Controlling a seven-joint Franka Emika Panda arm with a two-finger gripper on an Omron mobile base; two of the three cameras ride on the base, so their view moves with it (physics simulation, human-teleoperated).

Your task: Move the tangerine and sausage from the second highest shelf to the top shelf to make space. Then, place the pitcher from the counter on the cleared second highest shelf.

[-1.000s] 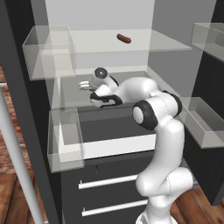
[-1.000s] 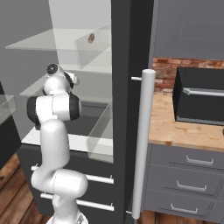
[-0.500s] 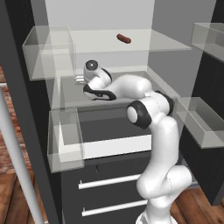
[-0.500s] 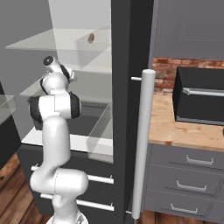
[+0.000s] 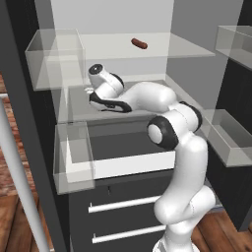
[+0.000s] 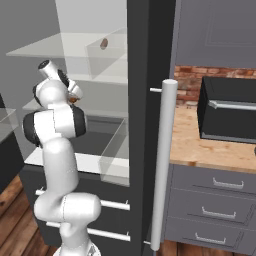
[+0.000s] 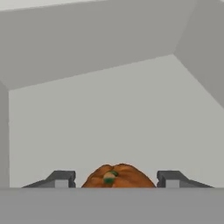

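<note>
While its two dark fingertips (image 7: 61,178) stand on either side of the small orange tangerine (image 7: 117,176), the two-finger gripper (image 7: 117,180) has closed about the fruit, the jaws roughly as wide as the ball itself; whether the pads press on the peel cannot be told. In the hand view the green stem end faces the camera, and beyond the fruit lie bare grey walls meeting at a corner, with open room ahead.

From the left base view the hand (image 5: 91,89) sits low over the greyish translucent second highest shelf (image 5: 74,101), toward its left part, close under the pale whitish top shelf (image 5: 167,47). On that upper slab the short reddish-brown sausage (image 5: 139,44) lies by itself, well apart from the front edge, with bare glass on both sides.

At the right of the right base view, the light tan wooden counter (image 6: 200,150) carries a black microwave box (image 6: 227,116).
</note>
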